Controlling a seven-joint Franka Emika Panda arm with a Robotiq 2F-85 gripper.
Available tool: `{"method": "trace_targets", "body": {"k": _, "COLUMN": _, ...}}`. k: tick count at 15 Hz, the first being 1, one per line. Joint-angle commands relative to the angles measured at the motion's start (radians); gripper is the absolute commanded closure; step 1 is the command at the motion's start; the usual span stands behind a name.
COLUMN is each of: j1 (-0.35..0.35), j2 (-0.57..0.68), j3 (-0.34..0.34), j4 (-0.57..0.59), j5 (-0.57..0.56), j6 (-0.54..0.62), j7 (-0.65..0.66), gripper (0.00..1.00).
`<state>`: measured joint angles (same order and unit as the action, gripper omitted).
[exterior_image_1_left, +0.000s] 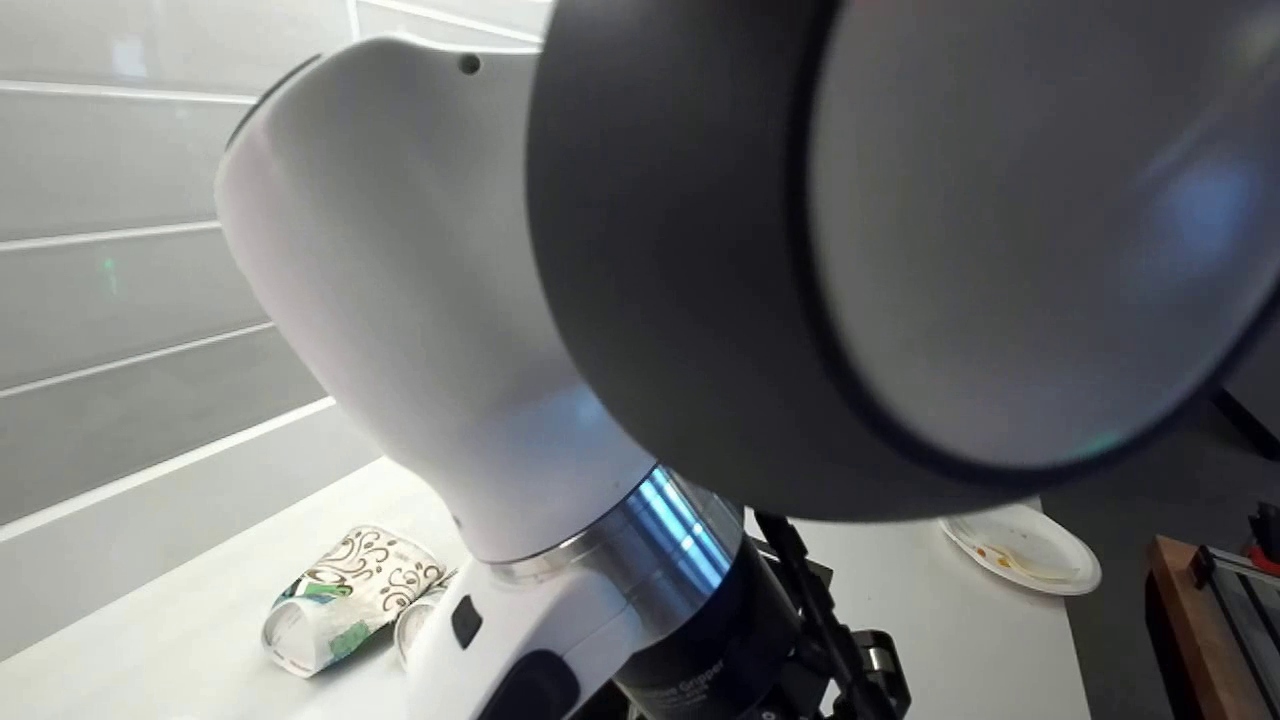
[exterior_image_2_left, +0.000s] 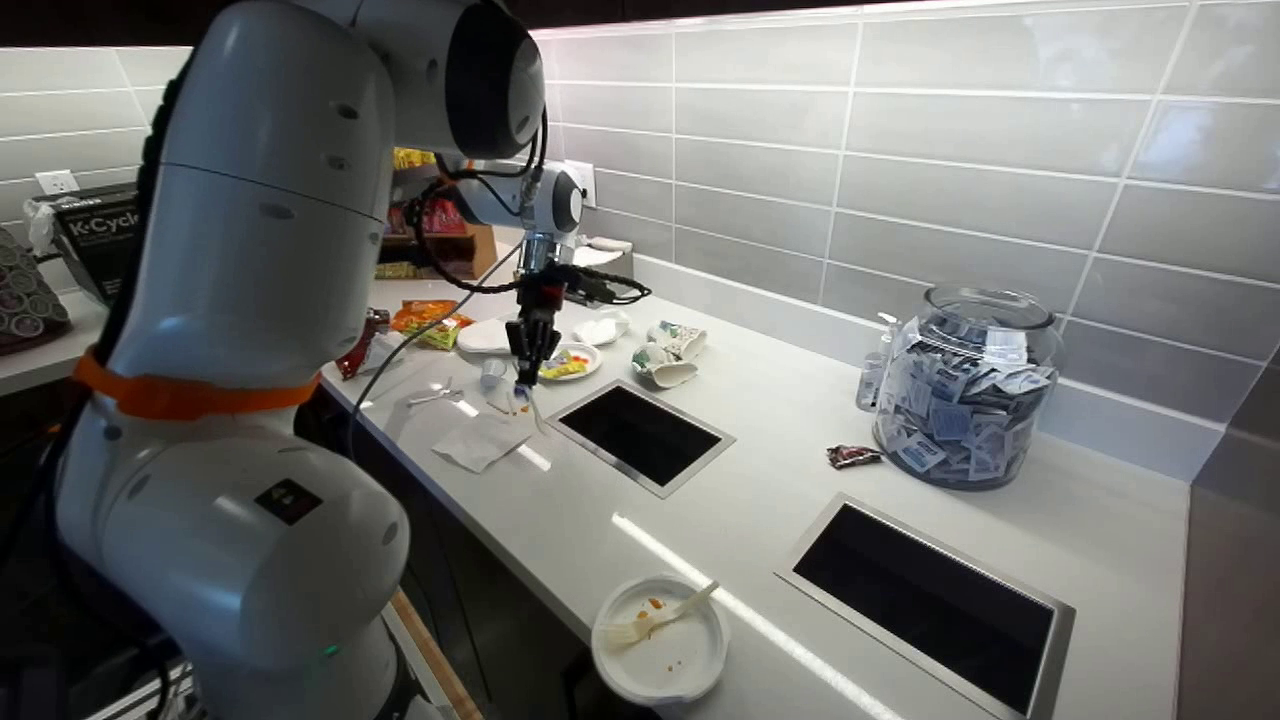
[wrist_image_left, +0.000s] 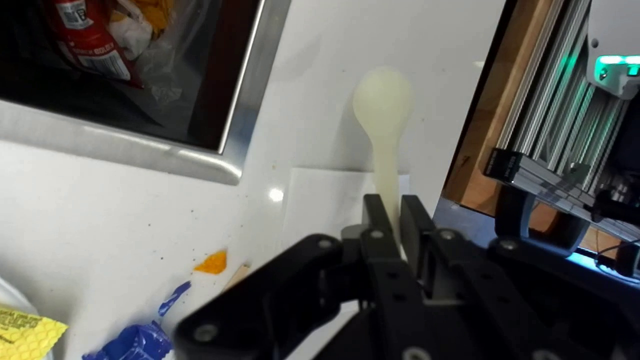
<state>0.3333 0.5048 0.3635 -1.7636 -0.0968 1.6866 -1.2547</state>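
**Pale plastic spoon (wrist_image_left: 385, 135) pinched above the countertop (wrist_image_left: 310, 120)**

The gripper (wrist_image_left: 392, 202) pinches the handle (wrist_image_left: 386, 162) — bowl (wrist_image_left: 383, 97) pointing outward. In the wrist view, a metal-framed counter opening (wrist_image_left: 258, 65) lies left; a white napkin (wrist_image_left: 322, 205) shows behind the handle.

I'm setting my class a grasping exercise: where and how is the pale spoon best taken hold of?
Grip the spoon by its handle, probably from above, a jaw on each side, as the gripper has it. The handle is slim and straight, its edges facing the jaws; the bowl is wider and rounded.
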Motion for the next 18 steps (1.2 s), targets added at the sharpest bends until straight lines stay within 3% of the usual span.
{"method": "trace_targets", "body": {"k": 1, "j1": 0.006, "j2": -0.098, "j3": -0.007, "j4": -0.113, "j5": -0.028, "j6": 0.013, "j7": 0.068, "gripper": 0.97}}
{"method": "trace_targets", "body": {"k": 5, "j1": 0.002, "j2": -0.154, "j3": -0.005, "j4": -0.182, "j5": -0.041, "j6": 0.029, "j7": 0.117, "gripper": 0.97}}
{"method": "trace_targets", "body": {"k": 13, "j1": 0.023, "j2": -0.224, "j3": -0.01, "j4": -0.296, "j5": -0.198, "j6": 0.081, "j7": 0.34, "gripper": 0.97}}
{"method": "trace_targets", "body": {"k": 18, "j1": -0.009, "j2": -0.293, "j3": -0.023, "j4": -0.39, "j5": -0.211, "j6": 0.127, "j7": 0.458, "gripper": 0.97}}
